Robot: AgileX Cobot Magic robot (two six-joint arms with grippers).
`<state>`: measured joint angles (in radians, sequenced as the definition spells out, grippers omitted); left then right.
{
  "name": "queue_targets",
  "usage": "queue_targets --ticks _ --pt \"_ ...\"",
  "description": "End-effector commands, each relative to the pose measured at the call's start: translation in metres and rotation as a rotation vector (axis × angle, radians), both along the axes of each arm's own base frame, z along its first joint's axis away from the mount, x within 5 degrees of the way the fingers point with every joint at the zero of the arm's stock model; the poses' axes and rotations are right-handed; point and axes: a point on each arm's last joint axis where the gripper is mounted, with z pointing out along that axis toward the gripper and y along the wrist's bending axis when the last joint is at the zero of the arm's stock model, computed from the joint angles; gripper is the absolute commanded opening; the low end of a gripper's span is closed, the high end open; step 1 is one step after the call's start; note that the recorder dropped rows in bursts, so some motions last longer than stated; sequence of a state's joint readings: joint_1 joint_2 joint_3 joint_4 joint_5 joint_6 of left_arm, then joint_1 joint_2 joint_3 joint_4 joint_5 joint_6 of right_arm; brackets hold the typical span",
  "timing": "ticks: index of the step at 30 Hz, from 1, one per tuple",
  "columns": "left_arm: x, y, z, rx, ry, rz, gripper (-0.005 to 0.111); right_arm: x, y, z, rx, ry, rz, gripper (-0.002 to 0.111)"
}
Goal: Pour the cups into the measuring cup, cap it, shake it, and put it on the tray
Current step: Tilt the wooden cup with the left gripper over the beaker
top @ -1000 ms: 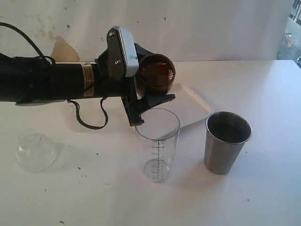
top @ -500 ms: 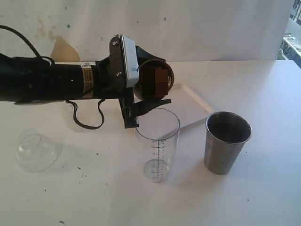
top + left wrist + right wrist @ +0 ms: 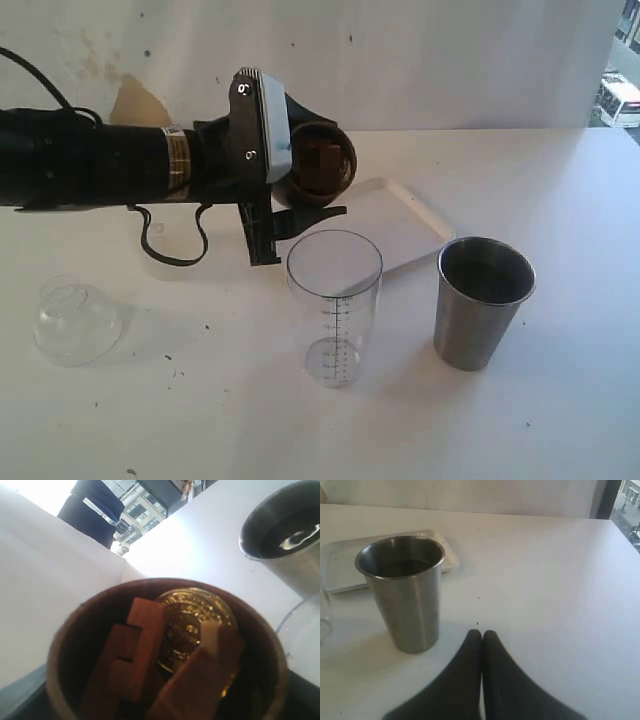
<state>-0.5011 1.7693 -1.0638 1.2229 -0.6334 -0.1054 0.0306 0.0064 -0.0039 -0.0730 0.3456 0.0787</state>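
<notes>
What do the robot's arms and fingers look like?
The left arm is a thick black tube with a gold band, a white-and-grey box at the wrist and a black cable looping below. Its fingers are black; the right fingers are black, smooth and tapered.

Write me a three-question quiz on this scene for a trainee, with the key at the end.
1. True or false: the right gripper is shut on the steel tumbler.
2. What does the left gripper hold? A) the wooden cup B) the steel tumbler C) nothing
3. Fill in: in the exterior view, the clear dome lid sits on the ____, left of the measuring cup.

Key: 1 false, it is shut on nothing and stands apart from the steel tumbler. 2 A. 3 table.
</notes>
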Motion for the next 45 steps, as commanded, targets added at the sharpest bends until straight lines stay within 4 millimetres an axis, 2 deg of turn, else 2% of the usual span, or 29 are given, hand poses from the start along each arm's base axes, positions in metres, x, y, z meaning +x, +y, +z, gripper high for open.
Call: queue_targets --ticks 1,9,19,28,36,40,45 --pt "-0.002 0.0 0.006 0.016 -0.035 -0.023 0.0 0.0 0.0 -0.001 -0.001 -0.006 0.0 0.0" --pt "-0.003 0.0 0.004 0.073 -0.105 -0.07 0.0 0.0 0.0 -0.001 -0.001 -0.006 0.0 0.0" --pt "-0.007 -0.002 0.006 0.058 -0.146 -0.123 0.0 0.0 0.0 -0.001 -0.001 -0.006 0.0 0.0" --pt "-0.011 -0.001 0.018 0.028 -0.169 -0.133 0.0 0.0 0.0 -0.001 -0.001 -0.006 0.0 0.0" --pt "-0.008 0.0 0.017 0.069 -0.171 -0.088 0.0 0.0 0.0 -0.001 -0.001 -0.006 0.0 0.0" --pt "-0.012 -0.008 0.014 0.106 -0.17 -0.075 0.0 0.0 0.0 -0.001 -0.001 -0.006 0.0 0.0" --pt "-0.018 -0.015 0.013 0.153 -0.252 -0.117 0.0 0.0 0.0 -0.001 -0.001 -0.006 0.0 0.0"
